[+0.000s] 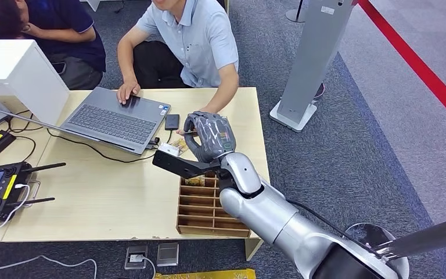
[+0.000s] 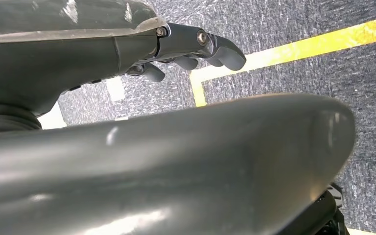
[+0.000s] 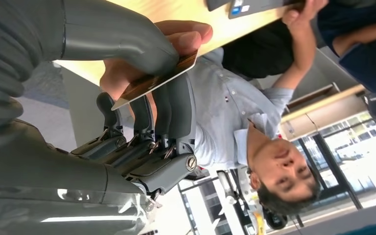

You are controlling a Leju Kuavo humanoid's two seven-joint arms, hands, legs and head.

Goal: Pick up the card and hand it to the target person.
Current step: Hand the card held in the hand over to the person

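Two sets of fingers meet on the card (image 3: 154, 81) now: mine and the person's. My right hand (image 1: 211, 135) is stretched out over the far edge of the table (image 1: 104, 197), pinching the card between thumb and fingers. From the wrist I see it as a thin brown-faced slip, one end buried in my grip, its long axis running out of my hand toward the person's hand (image 3: 169, 46). That hand has come right up to the free end; a thumb lies on top of the card, touching it, and the rest is tucked behind. So the handover turns on that one line: the card points from me straight into the waiting hand, with nothing between.

My left hand (image 2: 196, 49) hangs low over the carpet, fingers held open on nothing, far from any use here.

Around me: a wooden rack (image 1: 206, 206) under my forearm, a laptop (image 1: 116, 119) where the person's other hand rests, a phone (image 1: 172, 121) just beside it, a controller (image 1: 0, 189) well off to the left. None of them stands in the way. I judge the next thing is to loosen my pinch once the pull is firm; let go too soon and the card drops to the table.
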